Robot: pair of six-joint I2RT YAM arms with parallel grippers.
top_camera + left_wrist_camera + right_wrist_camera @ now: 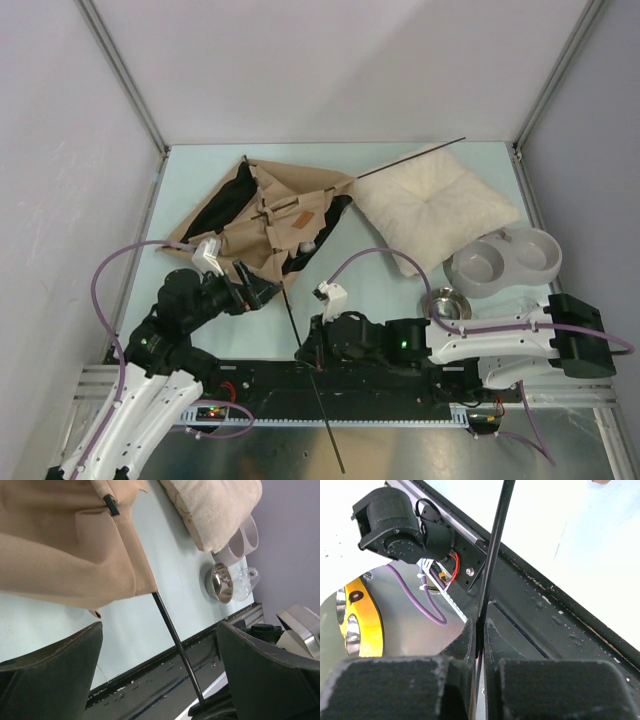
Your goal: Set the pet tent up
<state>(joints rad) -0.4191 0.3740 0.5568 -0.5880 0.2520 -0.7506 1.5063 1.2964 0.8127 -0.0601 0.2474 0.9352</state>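
The pet tent lies collapsed and flat at the back left of the table, tan fabric with a brown label and dark lining. A thin black pole runs from its near hem over the table's front edge. My right gripper is shut on this pole, which is pinched between the fingertips of the right gripper. My left gripper stands wide open by the tent's near hem. In the left wrist view the tan fabric and the pole lie beyond the left gripper, untouched.
A fluffy cream pillow lies at the back right, with a second black pole slanting out behind it. A grey double bowl and a steel bowl sit near my right arm. A black rail borders the front.
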